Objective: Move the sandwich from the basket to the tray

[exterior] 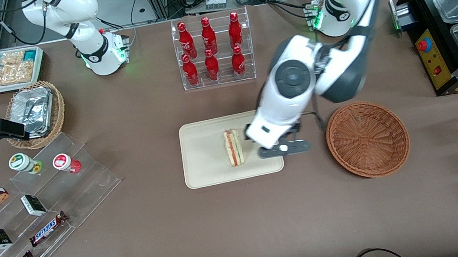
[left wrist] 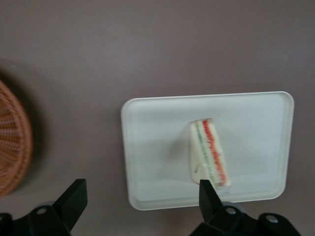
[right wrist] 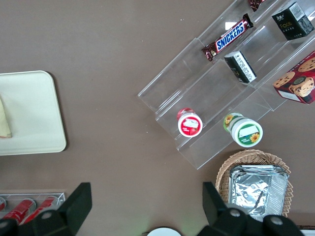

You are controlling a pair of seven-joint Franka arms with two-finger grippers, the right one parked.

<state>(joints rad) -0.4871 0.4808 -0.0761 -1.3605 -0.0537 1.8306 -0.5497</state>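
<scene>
On the tray (exterior: 208,157), centre of the front frame, the sandwich (exterior: 233,147) stands on edge. My tool (left wrist: 142,201) hangs above the tray's edge, fingers wide apart, holding nothing. Basket (exterior: 367,139) sits beside it, centre-right.

The table is viewed steeply from above in the front view. The tray (exterior: 207,166) (also seen straight down from both wrist cameras) is shared; the gripper (left wrist: 142,196) is included, hovering above its edge.

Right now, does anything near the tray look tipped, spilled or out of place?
Nothing stands out. The sandwich stands intact on the tray, the basket sits upright and empty beside it, and the gripper hangs open above the tray's edge.
</scene>
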